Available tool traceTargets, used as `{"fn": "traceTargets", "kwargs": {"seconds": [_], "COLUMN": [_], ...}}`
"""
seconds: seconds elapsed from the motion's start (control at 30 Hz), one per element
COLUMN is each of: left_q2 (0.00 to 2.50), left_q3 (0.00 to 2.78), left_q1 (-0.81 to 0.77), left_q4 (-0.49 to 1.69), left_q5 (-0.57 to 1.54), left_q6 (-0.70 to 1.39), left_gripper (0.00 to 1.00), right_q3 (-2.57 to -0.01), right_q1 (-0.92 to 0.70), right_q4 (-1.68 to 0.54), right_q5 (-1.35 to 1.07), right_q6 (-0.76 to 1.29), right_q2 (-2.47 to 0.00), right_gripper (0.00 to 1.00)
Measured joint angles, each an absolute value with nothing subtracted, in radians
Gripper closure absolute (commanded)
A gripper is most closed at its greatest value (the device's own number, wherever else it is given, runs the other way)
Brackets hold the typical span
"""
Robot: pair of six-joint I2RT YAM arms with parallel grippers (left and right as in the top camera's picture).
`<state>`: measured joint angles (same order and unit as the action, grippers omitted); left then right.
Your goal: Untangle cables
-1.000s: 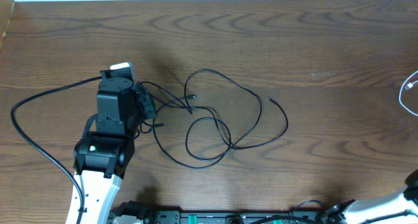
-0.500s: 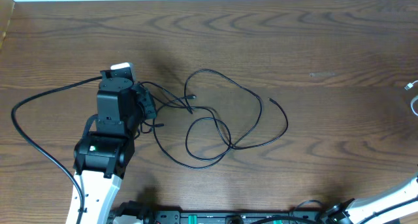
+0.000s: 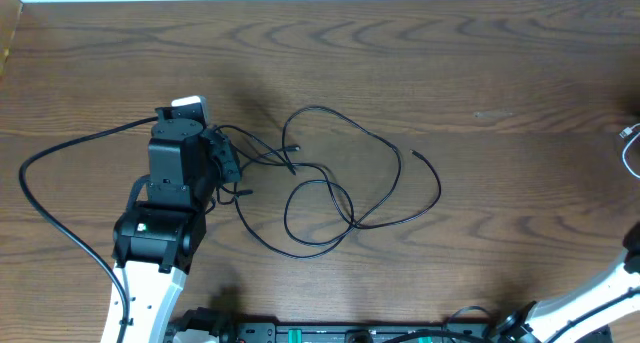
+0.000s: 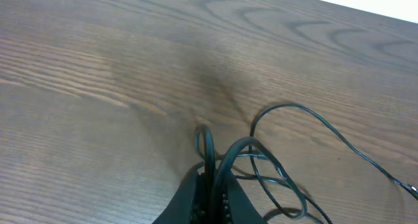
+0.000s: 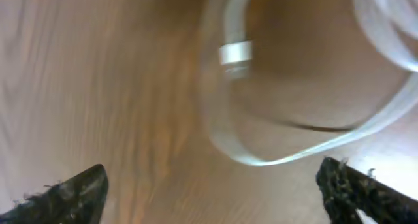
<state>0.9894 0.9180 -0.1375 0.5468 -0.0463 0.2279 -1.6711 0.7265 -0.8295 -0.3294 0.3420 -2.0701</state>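
Across dark wooden table [image 3: 500, 63], tangled black cables [image 3: 352, 221]

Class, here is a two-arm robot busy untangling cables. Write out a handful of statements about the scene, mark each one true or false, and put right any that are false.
1. The left claw is shut on the black cable. True.
2. The right claw is gripping the white cable. False: its jaws stand wide open and the white cable lies below them, not held.
3. The white cable is knotted into the black loops. False: it lies apart, at the far right edge of the table.
4. The black cable crosses over itself in loose loops on the table. True.
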Motion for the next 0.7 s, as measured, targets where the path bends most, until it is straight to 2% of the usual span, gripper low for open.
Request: {"fn": "traceTargets", "kwargs": {"seconds": [0.13, 0.17, 0.2, 0.23, 0.3, 0.33, 0.7], "left_q2": [0.989, 0.989, 0.989, 0.989, 0.989, 0.989, 0.989], "left_q3": [0.918, 0.918, 0.918, 0.918, 0.918, 0.918, 0.918], "left_q1": [-0.138, -0.138, -0.138, -0.138, -0.138, -0.138, -0.138], "left_q4": [0.546, 0.546, 0.547, 0.547, 0.546, 0.546, 0.546], "left_q5": [-0.042, -0.039, -0.039, -0.038, -0.035, -0.035, -0.032], "left_q6": [0.228, 0.228, 0.228, 0.228, 0.228, 0.228, 0.228], "left_gripper": [0.92, 0.92, 0.92, 0.92, 0.92, 0.92, 0.92], "right_q3": [-1.671, -1.671, -1.671, -1.671, -1.671, -1.671, -1.673], "right_q1": [0.616, 0.587, 0.564, 0.54, 0.509, 0.499, 0.524], "right_q4": [-0.811, -0.797, -0.788, -0.78, -0.769, -0.767, -0.827], "right_q5": [-0.276, -0.241, -0.207, -0.164, -0.093, -0.064, 0.09], "right_q6": [0.184, 0.152, 0.131, 0.11, 0.084, 0.073, 0.097], "right_q2": [-2.07, -2.07, -2.07, -2.07, -2.072, -2.073, -2.186], "right_gripper": [0.18, 0.22, 0.3, 0.44, 0.6, 0.64, 0.7]}}
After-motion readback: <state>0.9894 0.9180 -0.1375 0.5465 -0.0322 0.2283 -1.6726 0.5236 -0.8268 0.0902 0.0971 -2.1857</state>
